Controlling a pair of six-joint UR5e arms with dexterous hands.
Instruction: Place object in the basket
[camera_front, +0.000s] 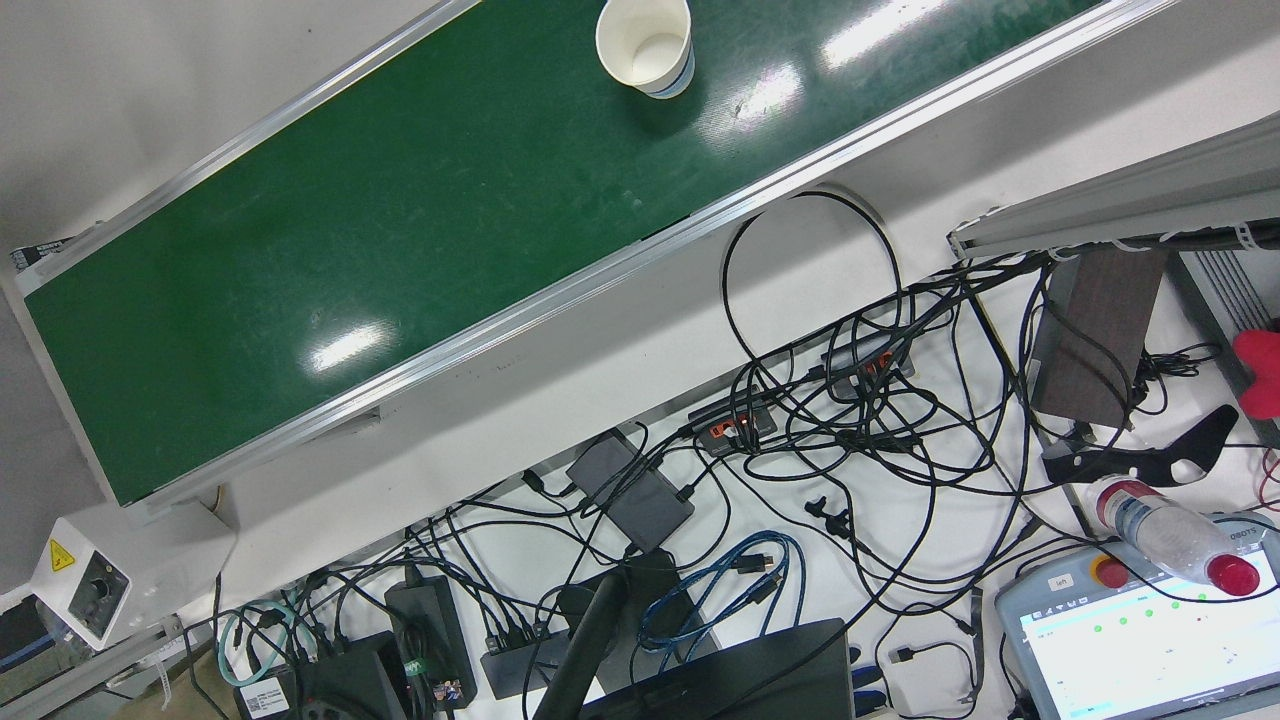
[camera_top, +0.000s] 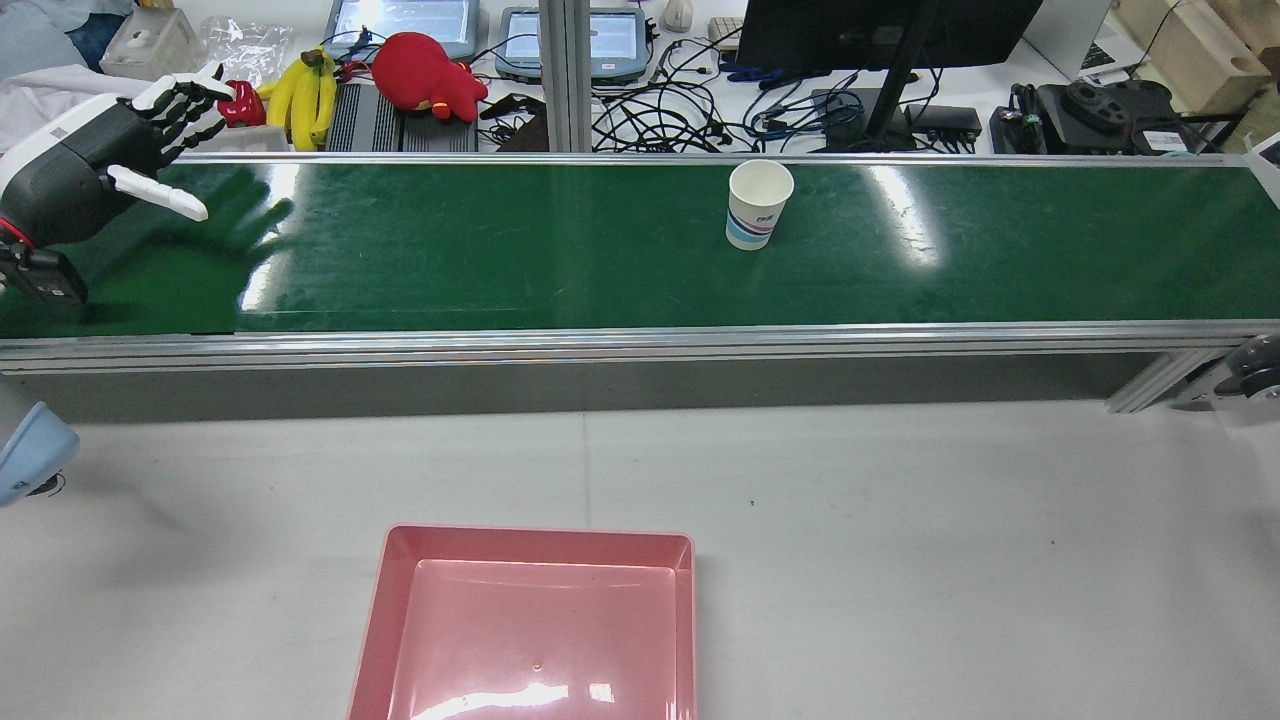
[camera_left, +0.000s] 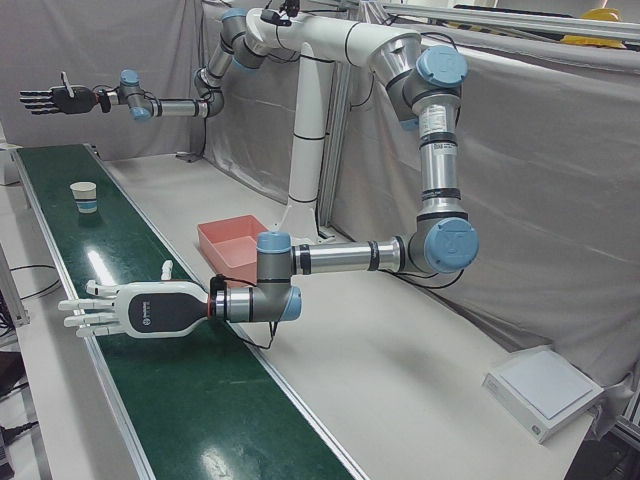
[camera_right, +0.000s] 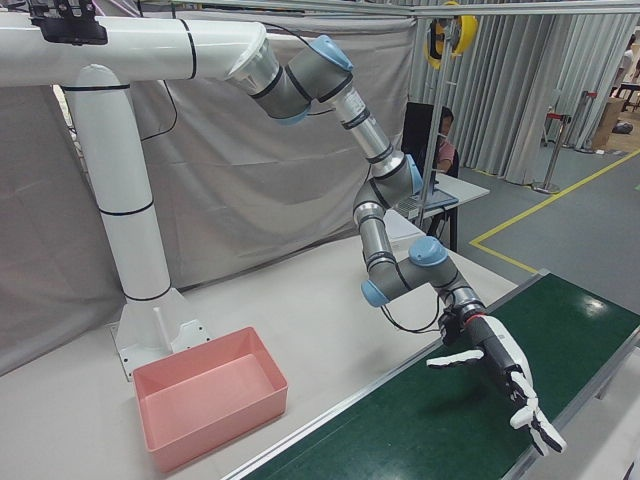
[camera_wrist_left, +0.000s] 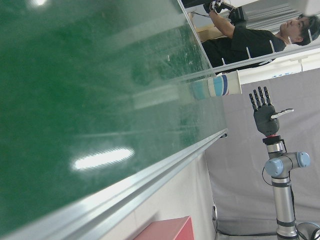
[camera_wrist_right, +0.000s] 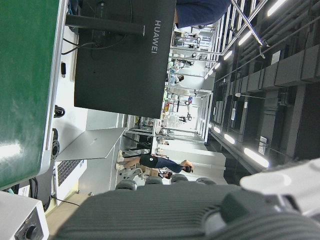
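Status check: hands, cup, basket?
Both hands open: left hand, right hand. Paper cup upright on belt, untouched. Pink basket holds nothing. No obstruction seen.

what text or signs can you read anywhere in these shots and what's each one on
"HUAWEI": back of the black monitor.
"left": small label on the teach pendant.
Yellow warning triangle, no words: white box at the belt end.
Print on the paper cup: too small to read.

Past the far rail I see bananas (camera_top: 300, 95) just beside a red plush (camera_top: 428, 72), tangled cables (camera_front: 850, 420), a monitor (camera_top: 880, 30) and two tablets (camera_top: 400, 22).
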